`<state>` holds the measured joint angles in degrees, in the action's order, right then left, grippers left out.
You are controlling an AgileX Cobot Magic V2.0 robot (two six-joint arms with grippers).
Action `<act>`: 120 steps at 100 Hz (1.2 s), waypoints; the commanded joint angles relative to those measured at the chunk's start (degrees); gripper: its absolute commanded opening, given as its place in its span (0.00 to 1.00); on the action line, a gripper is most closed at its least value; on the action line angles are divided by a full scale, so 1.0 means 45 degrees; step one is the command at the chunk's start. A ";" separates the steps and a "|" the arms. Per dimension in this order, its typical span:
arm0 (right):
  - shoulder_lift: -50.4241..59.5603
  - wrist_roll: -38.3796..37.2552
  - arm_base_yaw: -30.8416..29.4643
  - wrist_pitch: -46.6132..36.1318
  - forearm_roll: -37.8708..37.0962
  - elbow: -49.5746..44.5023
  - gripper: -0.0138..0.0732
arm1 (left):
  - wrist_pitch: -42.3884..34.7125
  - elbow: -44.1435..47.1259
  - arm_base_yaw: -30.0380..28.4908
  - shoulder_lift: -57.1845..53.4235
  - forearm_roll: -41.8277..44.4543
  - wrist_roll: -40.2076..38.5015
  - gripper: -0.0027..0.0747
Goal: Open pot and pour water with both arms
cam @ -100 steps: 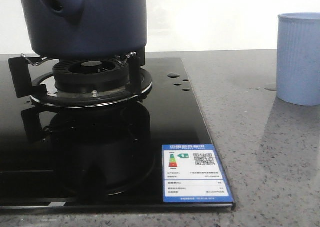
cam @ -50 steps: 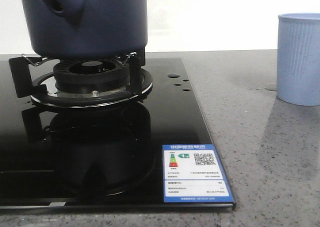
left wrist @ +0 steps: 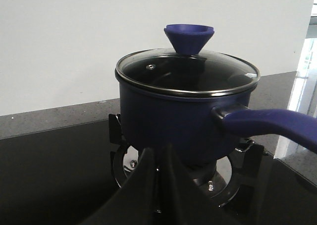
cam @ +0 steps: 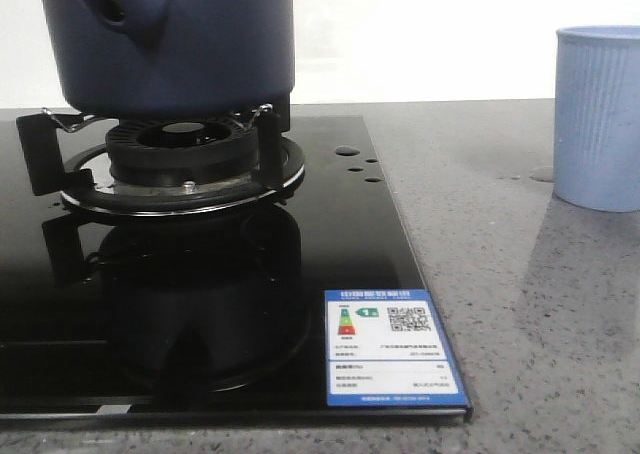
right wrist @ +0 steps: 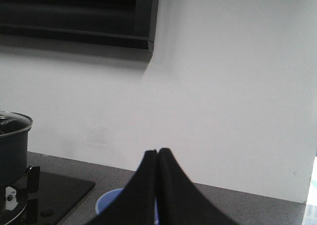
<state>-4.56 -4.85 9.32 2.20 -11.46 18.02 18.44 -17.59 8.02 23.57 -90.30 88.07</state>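
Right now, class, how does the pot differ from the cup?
The pot is dark navy and smooth; the cup is light blue and ribbed. The pot sits on the burner stand with a glass lid on; the cup stands on the countertop. Both stand upright.

The big dark blue pot [cam: 170, 39] sits upright on the stove burner. Its glass lid [left wrist: 187, 71] with 1 blue knob is on top, closed
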 commanded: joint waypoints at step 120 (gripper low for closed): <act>-0.0122 0.0031 -0.0042 -0.0869 -0.0002 0.0328 0.09 | -0.0443 0.4299 -0.2145 -0.5585 1.9347 -1.8836 0.01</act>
<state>-4.56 -4.85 9.32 2.20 -11.46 18.02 18.84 -0.10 -0.61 -0.19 -3.22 3.97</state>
